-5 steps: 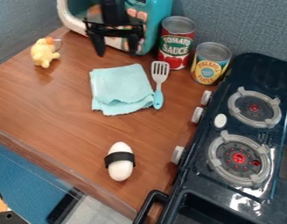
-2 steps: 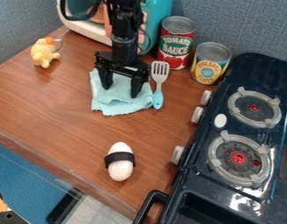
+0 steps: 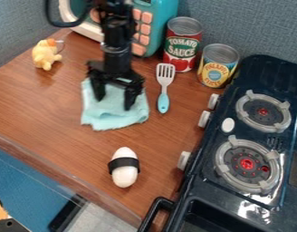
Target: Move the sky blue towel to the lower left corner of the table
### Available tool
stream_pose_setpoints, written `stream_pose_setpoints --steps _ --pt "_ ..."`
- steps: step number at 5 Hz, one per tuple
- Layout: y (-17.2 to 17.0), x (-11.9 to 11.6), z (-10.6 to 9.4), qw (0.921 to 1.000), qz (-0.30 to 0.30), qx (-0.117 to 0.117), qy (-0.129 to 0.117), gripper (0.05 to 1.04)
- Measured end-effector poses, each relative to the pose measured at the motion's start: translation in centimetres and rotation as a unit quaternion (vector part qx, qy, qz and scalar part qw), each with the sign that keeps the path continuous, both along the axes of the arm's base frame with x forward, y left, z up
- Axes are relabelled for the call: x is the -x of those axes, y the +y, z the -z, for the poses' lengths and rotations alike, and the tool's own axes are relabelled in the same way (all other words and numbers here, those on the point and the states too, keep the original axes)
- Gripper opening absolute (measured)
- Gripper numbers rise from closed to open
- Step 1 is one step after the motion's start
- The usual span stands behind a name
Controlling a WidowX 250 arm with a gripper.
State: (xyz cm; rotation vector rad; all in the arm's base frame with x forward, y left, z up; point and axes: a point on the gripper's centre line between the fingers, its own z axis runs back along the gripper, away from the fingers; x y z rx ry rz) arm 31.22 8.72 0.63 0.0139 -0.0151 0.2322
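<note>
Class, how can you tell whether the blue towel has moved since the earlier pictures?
Yes, the towel has shifted toward the picture's lower left, opening a gap between it and the spatula, which has stayed put.

The table (image 3: 48, 104) is looked down on at a slant, from above and across from the pincer (image 3: 114, 104). The view is directed past the pincer toward the wall (image 3: 254, 27) behind it, and is set back enough that part of the stove (image 3: 272, 68) beside the pincer is also taken in.
</note>
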Motion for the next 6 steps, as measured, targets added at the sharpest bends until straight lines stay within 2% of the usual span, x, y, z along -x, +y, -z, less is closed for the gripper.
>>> stream_pose_setpoints --steps 1,2,3,4,5,6 --pt "1.1 3.5 0.1 0.9992 -0.034 0.004 0.019 1.000" --pt "2.4 6.2 0.1 0.9979 -0.059 0.011 0.025 1.000" --pt "5.6 8.9 0.2 0.9944 -0.103 0.012 0.021 1.000" --pt "9.9 10.4 0.2 0.9865 -0.161 -0.005 0.028 1.000" --pt "14.3 10.8 0.1 0.9712 -0.237 -0.016 0.015 1.000" --pt "17.2 10.6 -0.2 0.9617 -0.272 -0.034 0.012 1.001"
